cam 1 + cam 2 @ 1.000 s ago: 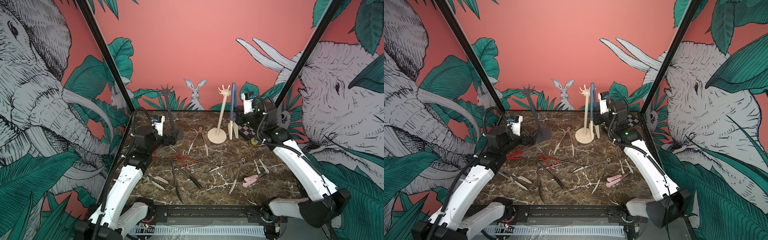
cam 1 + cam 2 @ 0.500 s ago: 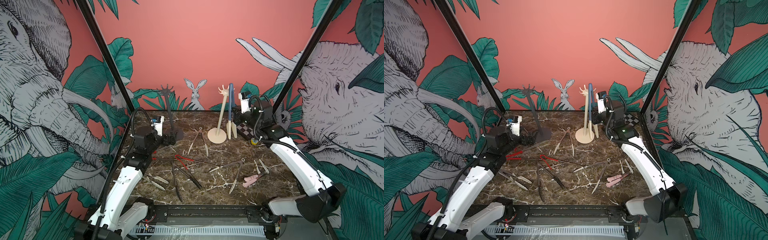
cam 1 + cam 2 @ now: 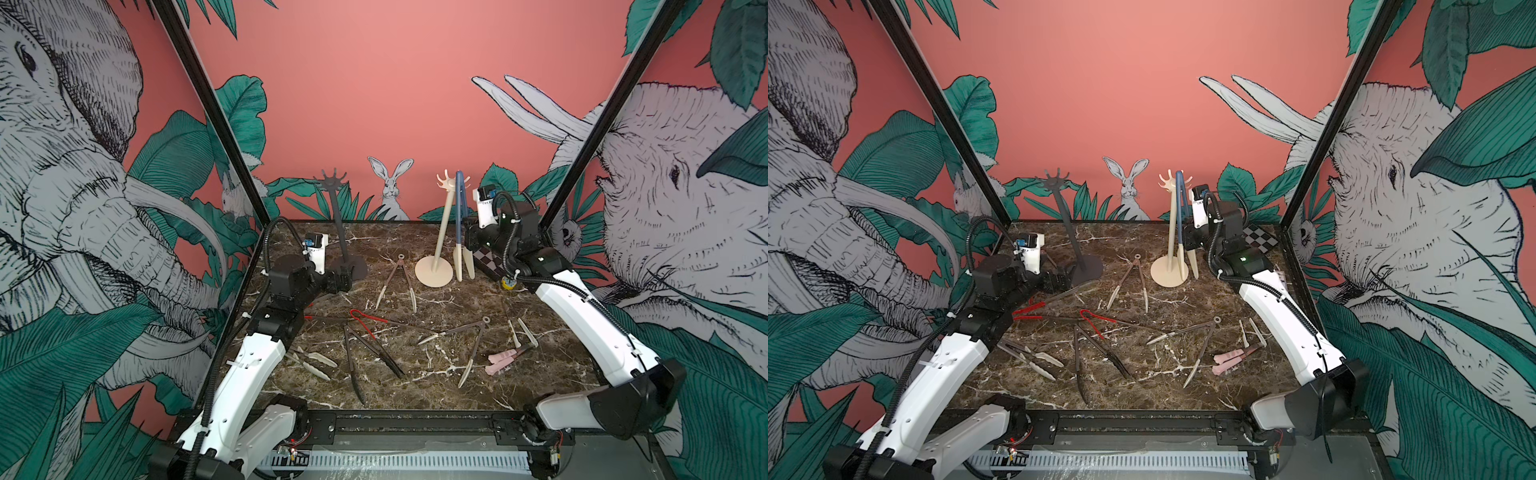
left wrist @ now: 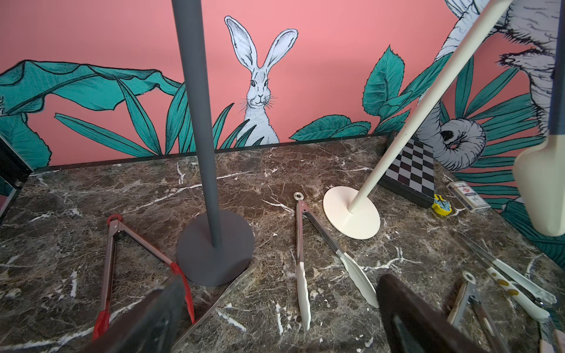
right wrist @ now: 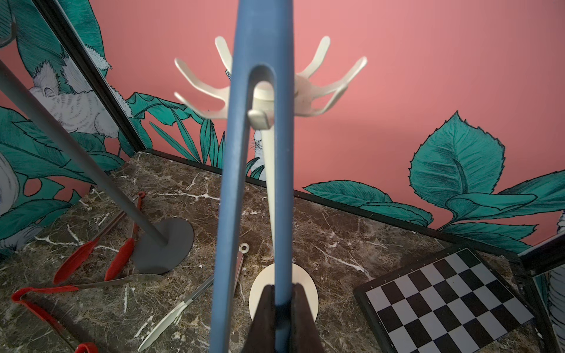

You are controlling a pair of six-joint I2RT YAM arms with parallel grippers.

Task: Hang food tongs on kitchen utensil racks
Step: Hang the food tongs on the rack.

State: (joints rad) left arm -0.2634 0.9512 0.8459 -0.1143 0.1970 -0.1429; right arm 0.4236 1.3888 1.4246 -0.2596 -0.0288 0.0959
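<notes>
The right gripper [image 5: 282, 293] is clenched on one arm of the blue-handled tongs [image 5: 232, 183], pinching it low on the blue part, so the tongs rise upright from the jaws with the bend on top. In the right wrist view a hook [image 5: 260, 117] of the cream rack [image 5: 318, 88] shows through the gap between the two blue arms, just below the bend; whether the bend rests on it cannot be told. In both top views the tongs [image 3: 458, 216] [image 3: 1179, 208] stand just beside the rack's pole [image 3: 442, 232], cream tips down near its disc base. The left gripper [image 4: 281, 293] is released, jaws wide, high over the marble table [image 4: 91, 198] near the dark grey rack [image 4: 195, 122], with red-tipped tongs [image 4: 108, 266] and cream-tipped tongs [image 4: 301, 244] lying before it.
</notes>
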